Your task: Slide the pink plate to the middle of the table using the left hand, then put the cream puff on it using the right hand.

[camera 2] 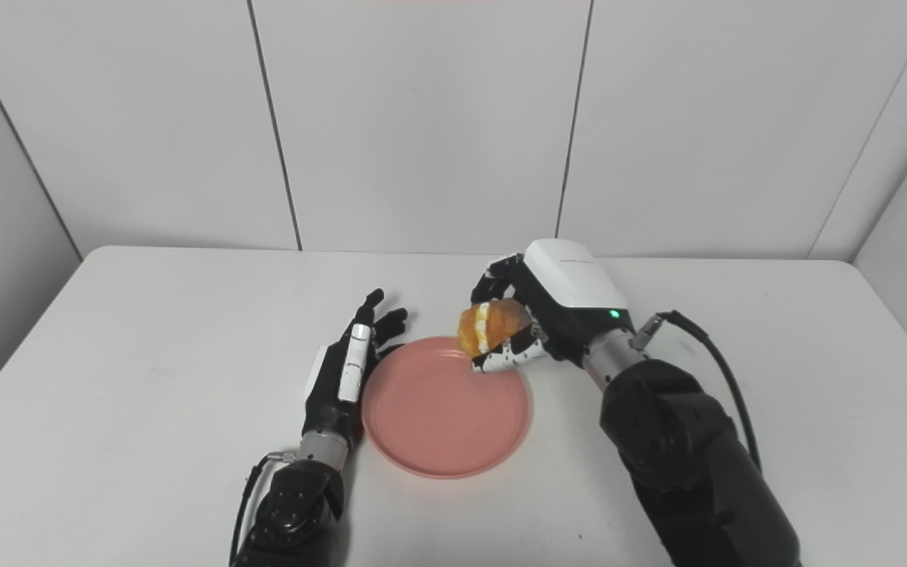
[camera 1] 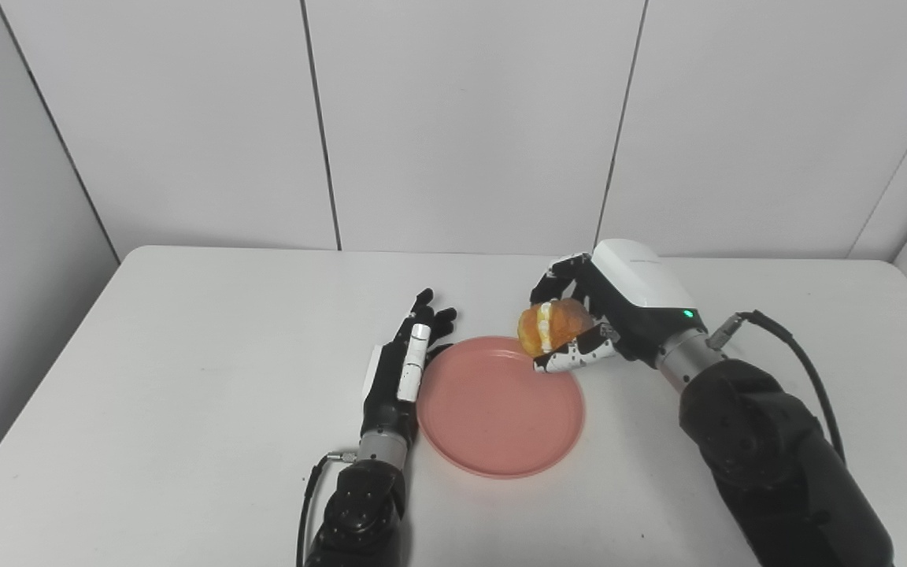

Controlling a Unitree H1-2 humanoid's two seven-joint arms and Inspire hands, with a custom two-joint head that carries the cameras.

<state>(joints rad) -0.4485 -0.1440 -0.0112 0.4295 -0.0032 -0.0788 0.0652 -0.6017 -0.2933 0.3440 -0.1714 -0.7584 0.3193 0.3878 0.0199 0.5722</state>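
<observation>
Pastry first: your right hand [camera 1: 589, 319] grips the cream puff [camera 1: 552, 326], a rounded golden-brown bun split by a pale cream band, fingers curled over its top and thumb under it. You hold it just above the pink plate [camera 1: 493, 413] at the rim's 1 o'clock edge. That plate is round, shallow, smooth and matte, with a low raised lip, and it lies flat near the middle of the table [camera 1: 186, 378]. Your left hand [camera 1: 405, 366] sits at the plate's 9 o'clock, edge-on beside the rim, fingers straight and holding nothing; you cannot tell whether it touches the lip. Tabletop is plain white with rounded corners at 10 and 2 o'clock, and pale wall panels [camera 1: 469, 118] with dark vertical seams stand behind it
</observation>
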